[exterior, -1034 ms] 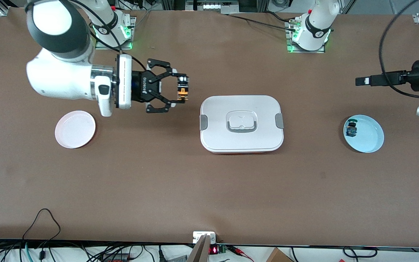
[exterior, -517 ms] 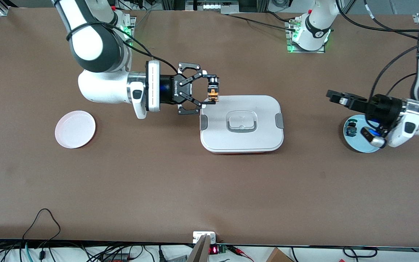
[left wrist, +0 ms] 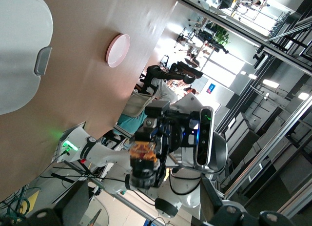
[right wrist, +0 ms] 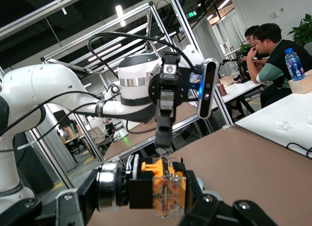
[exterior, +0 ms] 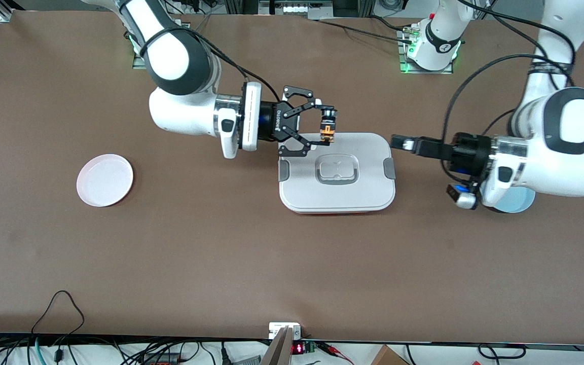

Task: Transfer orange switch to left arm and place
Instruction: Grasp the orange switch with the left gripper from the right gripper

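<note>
the right gripper (exterior: 326, 130) grips the switch (exterior: 327, 131) over the box (exterior: 368, 187); the left gripper (exterior: 402, 142), jaws open, should meet it high, closing before release.

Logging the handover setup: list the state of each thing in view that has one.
orange switch: gripped, in the air over the box's edge
right hand: shut on the switch
left hand: open, empty, beside the box
box: lid on
pink plate: empty
blue plate: mostly hidden
</note>
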Controlling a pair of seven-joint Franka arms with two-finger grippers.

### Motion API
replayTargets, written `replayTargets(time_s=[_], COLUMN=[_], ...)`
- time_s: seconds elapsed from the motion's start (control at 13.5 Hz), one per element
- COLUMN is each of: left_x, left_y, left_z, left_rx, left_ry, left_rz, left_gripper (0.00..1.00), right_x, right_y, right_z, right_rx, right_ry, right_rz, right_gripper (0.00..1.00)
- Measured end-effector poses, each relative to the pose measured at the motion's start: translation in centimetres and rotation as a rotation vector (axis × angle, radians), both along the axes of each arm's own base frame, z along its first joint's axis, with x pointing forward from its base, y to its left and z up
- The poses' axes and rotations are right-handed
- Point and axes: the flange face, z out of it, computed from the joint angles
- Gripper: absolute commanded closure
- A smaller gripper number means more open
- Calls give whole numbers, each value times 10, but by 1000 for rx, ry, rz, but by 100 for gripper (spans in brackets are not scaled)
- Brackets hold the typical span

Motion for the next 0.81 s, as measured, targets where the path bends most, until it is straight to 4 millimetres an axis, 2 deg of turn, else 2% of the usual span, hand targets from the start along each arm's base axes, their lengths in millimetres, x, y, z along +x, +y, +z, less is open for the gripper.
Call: replayTargets(time_s=[0.15, 0.3, 0.81], left_x=[-2, -5, -10], left_y=[-34, -54, -58], left_z=[-4, -5, -12], left_rx=[4, 12, 29], left_ry=[18, 37, 125], left_rz=[36, 45, 45], left_gripper=[0, 0, 0], right_x=[1, 3, 3], right_y=[2, 2, 1], right_z=[2, 6, 6], right_rx=[10, 14, 12], right_ry=[0, -5, -34], right_rz=[-3, -5, -6], right_gripper=[95, 95, 95])
